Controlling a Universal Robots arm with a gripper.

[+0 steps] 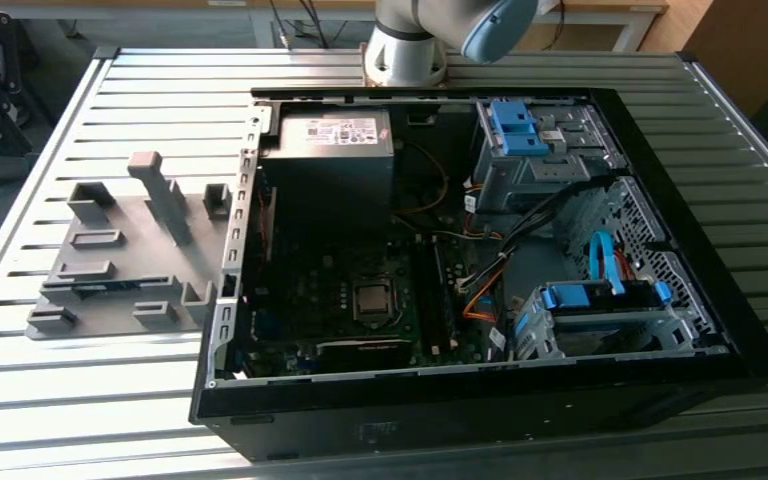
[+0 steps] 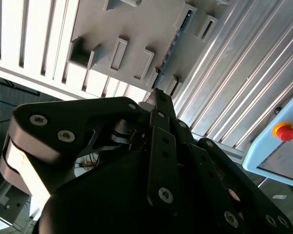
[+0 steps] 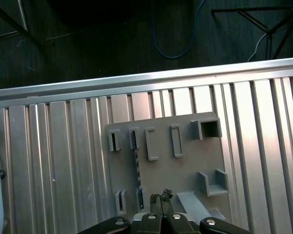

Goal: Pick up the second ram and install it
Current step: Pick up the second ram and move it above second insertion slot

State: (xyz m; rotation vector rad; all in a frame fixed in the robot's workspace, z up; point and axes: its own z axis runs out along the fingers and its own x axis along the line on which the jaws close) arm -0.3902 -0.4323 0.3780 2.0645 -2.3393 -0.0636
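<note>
A slatted aluminium bench (image 1: 91, 400) carries an open black computer case (image 1: 491, 425), lying on its side with the motherboard (image 1: 357, 300) facing up. Inside it, a grey power supply (image 1: 331, 150) sits at the far end and light-blue drive-bay clips (image 1: 515, 125) line the side toward the exterior view's right. The base of the robot arm (image 1: 404, 50) stands on the bench just behind the case.

On the exterior view's left, beside the case and apart from it, lies a grey plastic slotted holder (image 1: 117, 250). It is seen from above in both wrist views (image 3: 185, 161) (image 2: 136, 29).

The gripper (image 3: 160, 196) hangs high up, to the left of this holder in the exterior view. Its black fingers (image 3: 155, 199) are drawn together tip to tip, and the second wrist view shows the same narrow close (image 2: 157, 95).

The second ram (image 3: 135, 163) stands on its long edge in the holder, a thin dark strip running between two facing slots. It lies just beside the gripper's fingertips in the first wrist view, and the gripper does not touch it. The second wrist view shows it as a slim bluish line (image 2: 172, 44) across the holder. A red push button (image 2: 283, 131) sits on a pale blue panel at that view's margin.
</note>
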